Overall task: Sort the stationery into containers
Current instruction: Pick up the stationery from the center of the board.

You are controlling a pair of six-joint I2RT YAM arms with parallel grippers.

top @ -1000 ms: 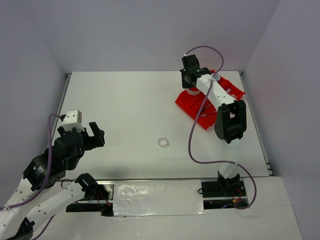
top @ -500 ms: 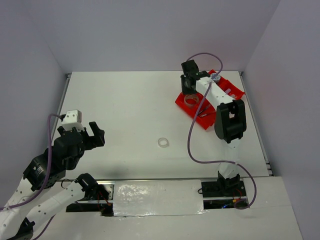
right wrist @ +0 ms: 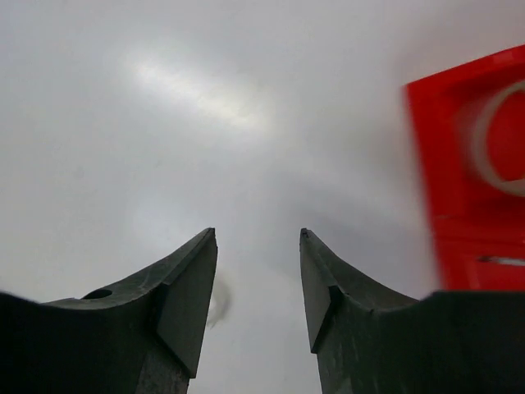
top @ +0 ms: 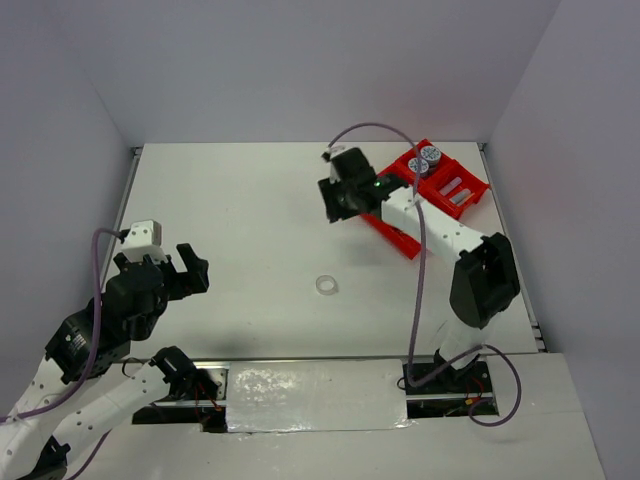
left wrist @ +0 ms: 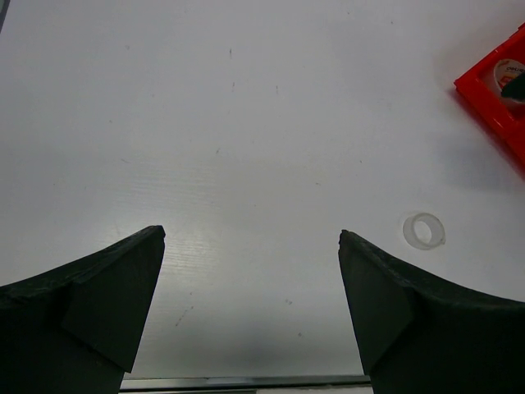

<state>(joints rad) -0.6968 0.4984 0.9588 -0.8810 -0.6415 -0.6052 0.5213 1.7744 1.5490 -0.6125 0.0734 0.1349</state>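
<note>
The red tray (top: 476, 186) stands at the far right of the table, with two round tubs (top: 425, 159) with patterned lids in its far compartment. My right gripper (top: 335, 201) hovers just left of the tray, jaws open and empty (right wrist: 257, 234). The right wrist view shows the tray (right wrist: 459, 213) at its right edge, with a blurred silvery tape roll (right wrist: 486, 148) lying inside. A small clear tape ring (top: 326, 285) lies on the table's middle, also seen from the left wrist (left wrist: 425, 231). My left gripper (top: 186, 268) stands wide open and empty at the near left (left wrist: 252, 238).
White walls close the table in on the left, back and right. The right arm's purple cable (top: 418, 290) loops down over the table's right side. In the left wrist view the tray's corner (left wrist: 492, 98) shows at the far right.
The right gripper opened and left the silvery tape roll in the tray, then swung left off the tray over bare table. The left arm has not moved.
</note>
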